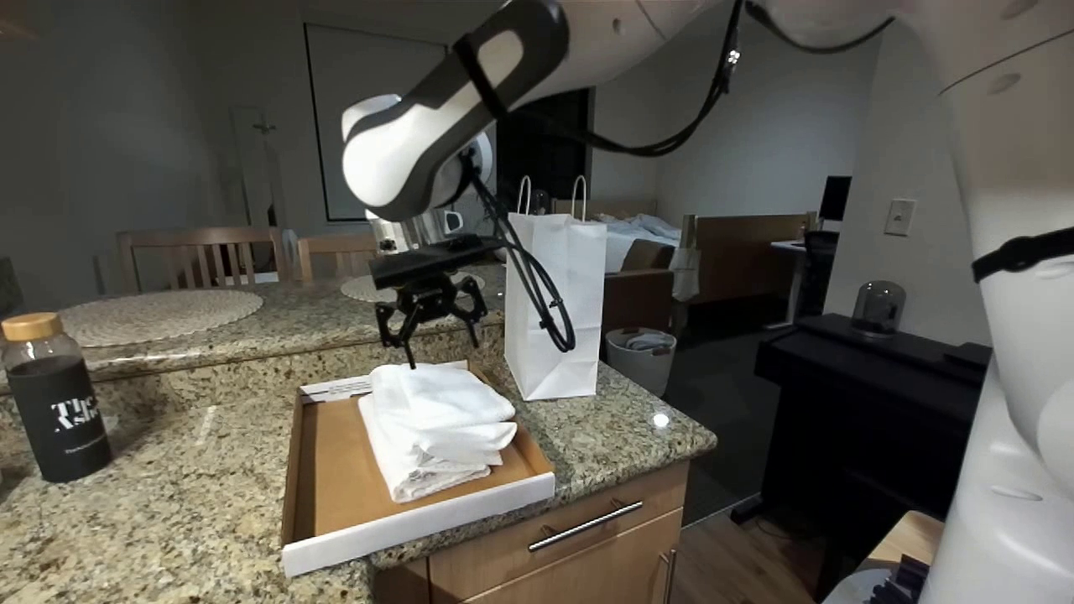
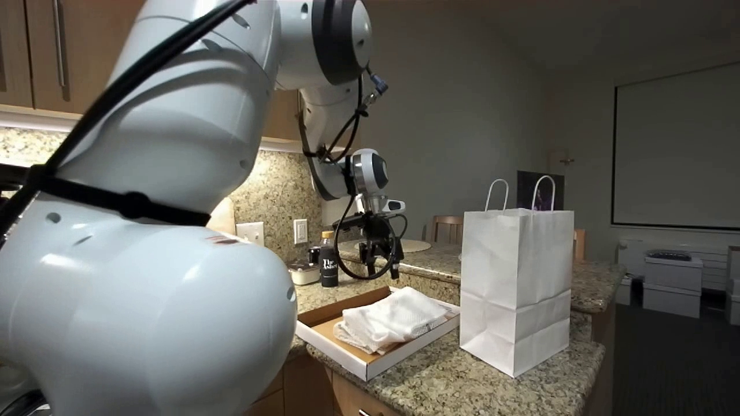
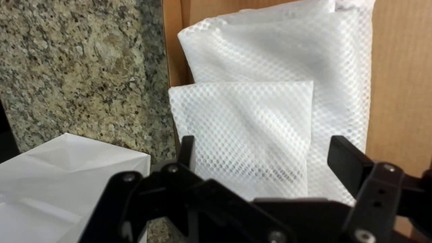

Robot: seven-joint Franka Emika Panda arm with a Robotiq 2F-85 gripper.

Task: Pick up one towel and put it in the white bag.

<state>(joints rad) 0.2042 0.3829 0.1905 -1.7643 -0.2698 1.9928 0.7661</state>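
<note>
Folded white mesh-textured towels [image 1: 440,424] lie stacked in a shallow cardboard tray [image 1: 419,527] on the counter; both also show in an exterior view, the towels [image 2: 393,316] and the tray [image 2: 347,357]. In the wrist view a smaller folded towel [image 3: 246,125] lies on top of a larger one [image 3: 270,50]. My gripper [image 1: 443,354] is open and empty above the stack, its fingers [image 3: 261,148] spread on either side of the top towel's near part. The white bag [image 1: 554,306] stands upright beside the tray, handles up; it also shows in an exterior view [image 2: 514,289]. Its inside is hidden.
A dark bottle [image 1: 59,403] with a wooden cap stands on the counter beyond the tray's other side. A raised granite ledge [image 1: 210,356] with round placemats [image 1: 164,317] runs behind the tray. The counter's edge [image 1: 705,436] is close to the bag.
</note>
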